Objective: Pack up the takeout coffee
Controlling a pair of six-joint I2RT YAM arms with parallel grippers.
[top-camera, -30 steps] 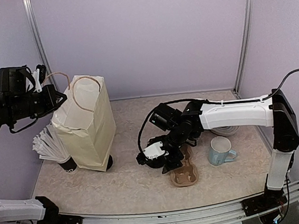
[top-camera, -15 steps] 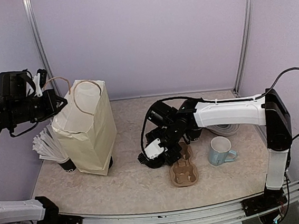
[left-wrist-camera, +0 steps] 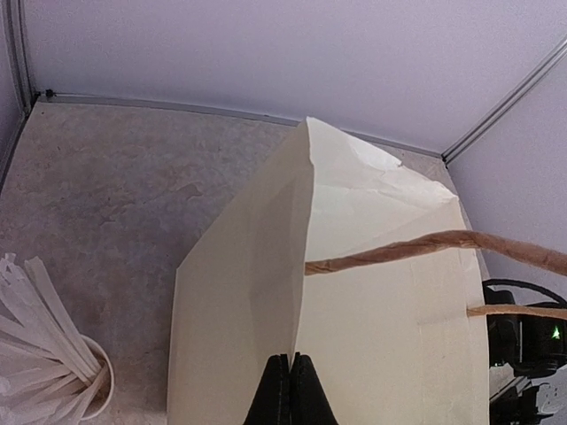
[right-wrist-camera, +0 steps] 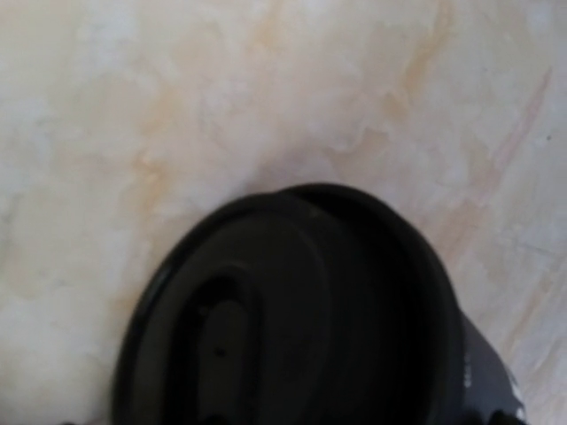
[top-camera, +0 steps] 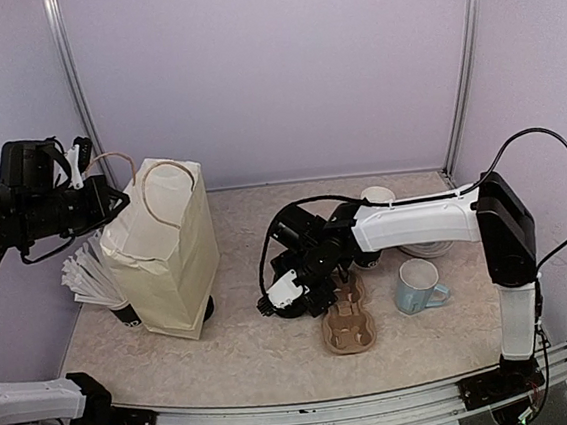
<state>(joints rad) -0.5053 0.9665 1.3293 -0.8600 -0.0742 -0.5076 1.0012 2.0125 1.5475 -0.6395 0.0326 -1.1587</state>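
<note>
The takeout coffee cup [right-wrist-camera: 301,310] stands upright near the middle of the table [top-camera: 247,352]. Its black round lid fills the lower part of the right wrist view. The right jaws are lowered around the cup, one on each side. They are wide open, but I cannot tell if they touch the cup. The right arm [top-camera: 420,217] reaches to the cup from 3 o'clock, low over the table.

Just beside the cup, at about 4 o'clock, lies a brown pulp cup carrier [top-camera: 350,325]. Farther out at 3 o'clock stands a light-blue mug [top-camera: 418,287]. At 9 o'clock, well apart from the cup, a cream paper bag [top-camera: 166,249] stands open, with twisted paper handles. The left jaws are fully closed and pinch the top rim of this bag on its left side. At the bag's own 9 o'clock, just beside it, is a black cup with white sticks [top-camera: 99,280].

The table has a beige surface with a marbled pattern of pale veins. Pale lilac walls [top-camera: 270,73] close it on three sides, with metal posts [top-camera: 465,64] in the back corners. A metal rail [top-camera: 303,412] runs along the near edge.
</note>
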